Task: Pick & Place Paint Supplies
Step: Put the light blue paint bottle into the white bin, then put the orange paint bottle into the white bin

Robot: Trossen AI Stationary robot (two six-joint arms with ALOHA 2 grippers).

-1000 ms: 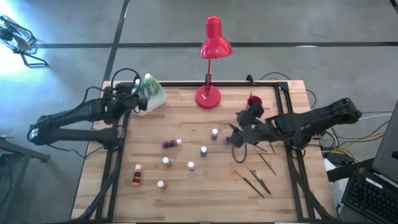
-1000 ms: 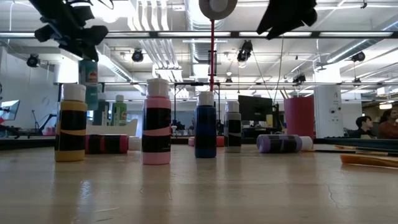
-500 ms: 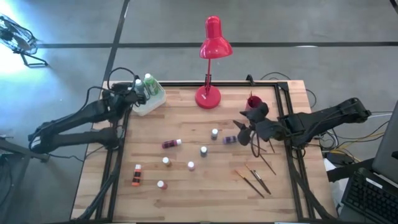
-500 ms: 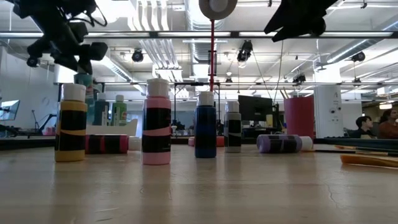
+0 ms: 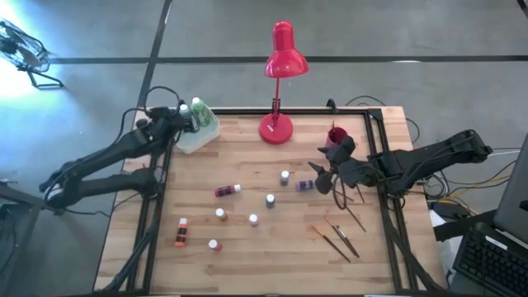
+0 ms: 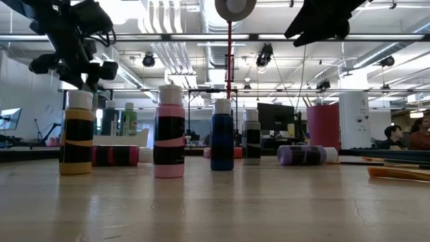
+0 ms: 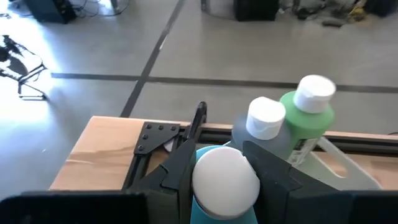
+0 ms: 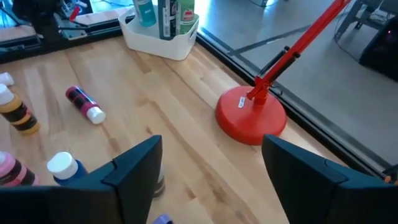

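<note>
Left wrist view: left end effector [image 7: 226,171] clamped on a teal bottle [image 7: 225,186], white cap up, fingers [image 7: 179,169] on both sides.
Left end effector position: over the white bin [image 5: 199,135] at the counter's [image 5: 247,157] far left corner, high view [image 5: 167,120].
Bin contents: green bottle [image 7: 307,118] and grey bottle [image 7: 263,129], upright, touching.
Right end effector: [image 8: 211,162] wide, holding nothing; above the counter's right side, near the red cup [image 5: 337,134].
Bottles on counter: five upright ones mid-counter, including yellow [image 6: 77,133], pink [image 6: 169,133], blue [image 6: 222,135]; purple one [image 6: 306,154] lying on its side; magenta one [image 5: 227,190] lying; orange one [image 5: 181,233] lying near the front left.
Brushes: [image 5: 337,238] flat on the counter, front right.
Lamp: [image 5: 280,81] red, base at the far edge.
</note>
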